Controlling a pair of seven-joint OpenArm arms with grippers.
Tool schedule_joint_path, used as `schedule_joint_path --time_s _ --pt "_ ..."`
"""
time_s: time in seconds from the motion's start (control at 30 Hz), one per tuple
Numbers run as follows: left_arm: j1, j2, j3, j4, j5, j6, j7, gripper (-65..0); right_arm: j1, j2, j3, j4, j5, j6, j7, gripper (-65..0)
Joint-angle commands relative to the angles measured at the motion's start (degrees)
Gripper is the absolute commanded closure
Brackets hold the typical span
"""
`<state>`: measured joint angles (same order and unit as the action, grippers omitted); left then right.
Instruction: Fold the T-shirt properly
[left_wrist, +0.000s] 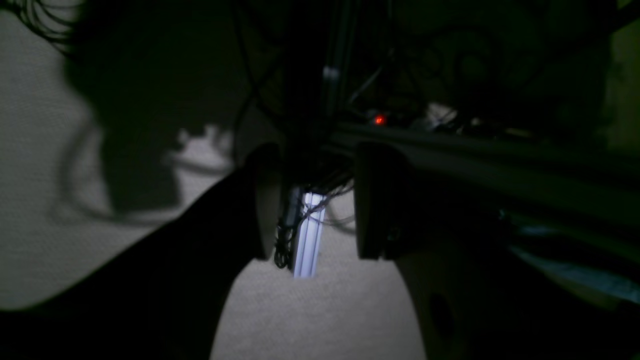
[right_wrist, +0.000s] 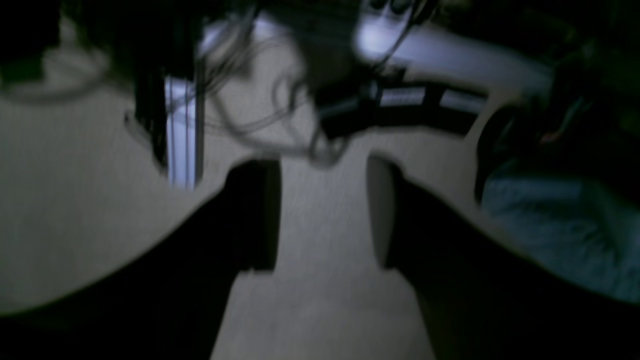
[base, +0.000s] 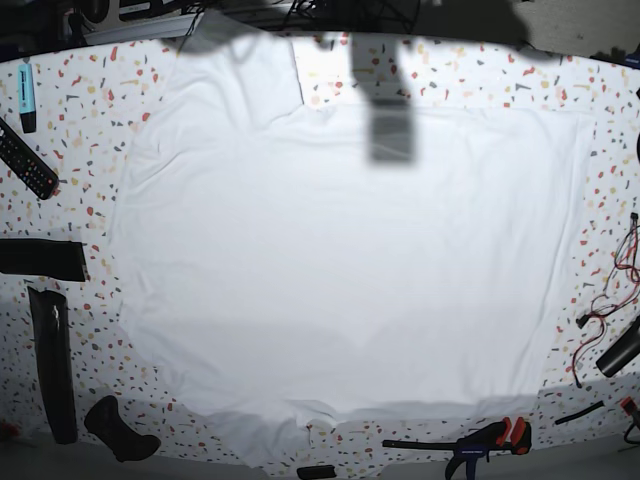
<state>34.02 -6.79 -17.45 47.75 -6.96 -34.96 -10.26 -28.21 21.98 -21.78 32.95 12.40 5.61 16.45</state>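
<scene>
The white T-shirt (base: 340, 260) lies spread flat and wide over the speckled table (base: 80, 130) in the base view, with one sleeve at the top left and one folded near the bottom edge. Neither arm shows in that view. In the dark left wrist view my left gripper (left_wrist: 315, 205) stands open with nothing between its fingers. My right gripper (right_wrist: 320, 215) is open too, and only a pale grainy surface shows through the gap. I cannot tell what that surface is, and I cannot make out the shirt in either wrist view.
A remote control (base: 25, 160) and a blue marker (base: 27, 95) lie at the table's left. Black tools (base: 52, 360) sit at the lower left, a clamp (base: 480, 440) at the bottom edge and red wires (base: 610, 290) at the right. A metal post (left_wrist: 309, 235) with cables stands beyond the left gripper.
</scene>
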Motion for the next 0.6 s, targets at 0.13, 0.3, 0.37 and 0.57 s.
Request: schedule_joint_path --time_s 0.13,0.3,0.37,0.57 --pt "9.51 -1.92 -0.09 10.25 -0.2 -0.7 -0.46 -24.1 -10.14 4.85 0.07 11.43 0.07 -0.04 0.7 -28.0" --pt "19.08 -2.93 -0.09 21.2 -0.22 -0.68 -0.33 -24.1 -21.49 10.36 0.07 25.62 0.07 -0.04 0.68 -28.0" --pt "22.73 -2.86 -0.09 26.12 -0.24 -0.68 -0.35 -24.1 -26.05 12.41 0.07 31.28 0.0 -0.04 0.7 -28.0" --pt "30.05 -2.78 -0.09 40.28 -3.21 -0.7 -0.04 -24.1 -34.49 14.53 2.49 43.34 -10.05 -0.61 0.74 -28.0"
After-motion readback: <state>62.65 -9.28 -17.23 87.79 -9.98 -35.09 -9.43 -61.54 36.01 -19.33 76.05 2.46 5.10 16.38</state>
